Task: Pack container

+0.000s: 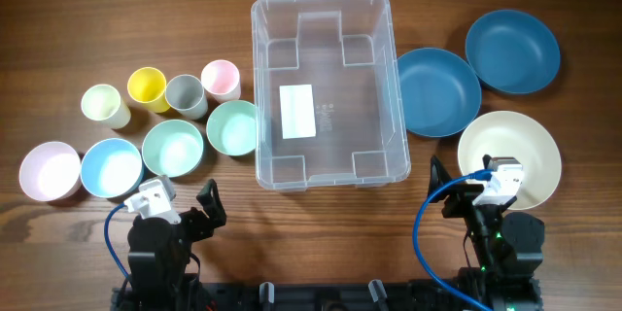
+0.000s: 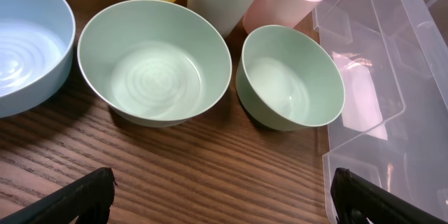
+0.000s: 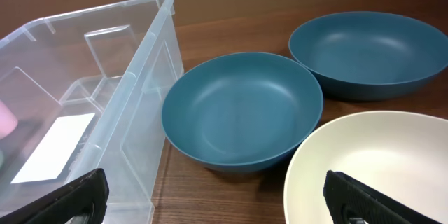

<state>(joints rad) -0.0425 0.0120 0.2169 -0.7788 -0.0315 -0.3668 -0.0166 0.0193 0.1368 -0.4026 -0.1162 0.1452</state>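
The clear container (image 1: 262, 78) with a white label stands in the table's middle; it holds nothing but its label. It also shows in the left wrist view (image 2: 392, 77) and the right wrist view (image 3: 133, 84). My left gripper (image 2: 222, 197) is open and empty over bare wood near the front edge, short of two green bowls (image 2: 154, 63) (image 2: 290, 77). My right gripper (image 3: 213, 199) is open and empty, between the container's corner and a cream bowl (image 3: 378, 161). Two dark blue bowls (image 3: 241, 108) (image 3: 371, 42) lie beyond it.
Left of the container stand a pink bowl (image 1: 49, 171), a light blue bowl (image 1: 110, 167), two green bowls (image 1: 172, 147) (image 1: 233, 126), and cream (image 1: 103, 105), yellow (image 1: 148, 87), grey (image 1: 185, 95) and pink (image 1: 221, 79) cups. Blue bowls (image 1: 437, 91) (image 1: 512, 51) and a cream bowl (image 1: 530, 146) are on the right.
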